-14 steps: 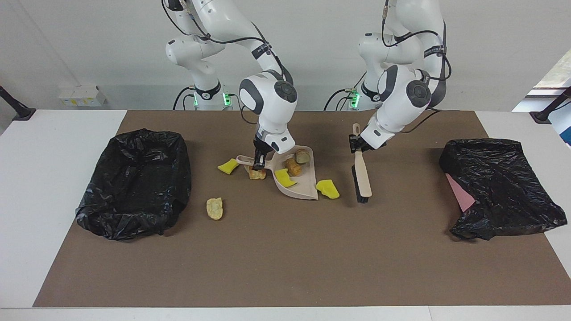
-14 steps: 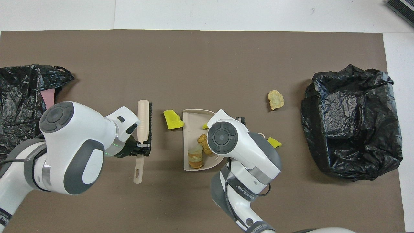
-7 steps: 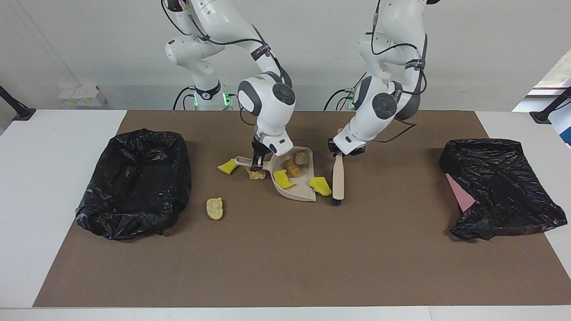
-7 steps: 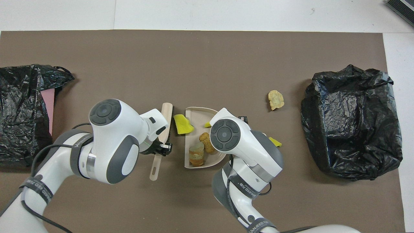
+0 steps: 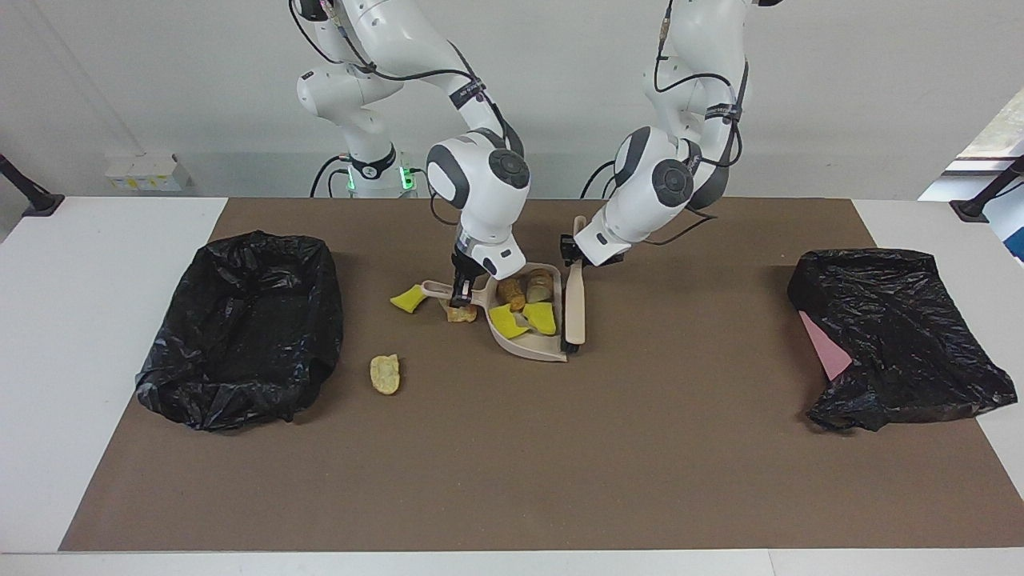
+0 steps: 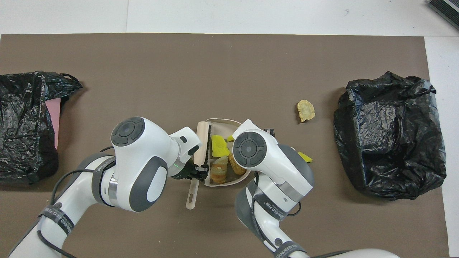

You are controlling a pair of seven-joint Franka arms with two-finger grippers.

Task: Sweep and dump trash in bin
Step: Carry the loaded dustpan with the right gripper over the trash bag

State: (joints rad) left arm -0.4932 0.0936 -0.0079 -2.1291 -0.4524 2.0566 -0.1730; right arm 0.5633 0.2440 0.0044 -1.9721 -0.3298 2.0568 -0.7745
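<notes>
Left gripper (image 5: 573,254) is clamped on the brush (image 5: 575,308) handle, brush lying long-ways across the dustpan (image 5: 534,348) mouth. Right gripper (image 5: 459,292) is clamped on the dustpan's handle. Four scraps sit inside the dustpan; a tan chunk (image 5: 384,374) lies well apart, toward the bin (image 5: 240,336), and a yellow sponge piece (image 5: 408,299) lies just beside that handle.

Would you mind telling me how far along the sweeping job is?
Done: four scraps lie in the dustpan. In hand: the left claw holds the brush at the pan's mouth; the right claw grips the pan's handle. Left: a yellow scrap and a tan scrap by the handle, a tan chunk near the open bin, then dumping.
</notes>
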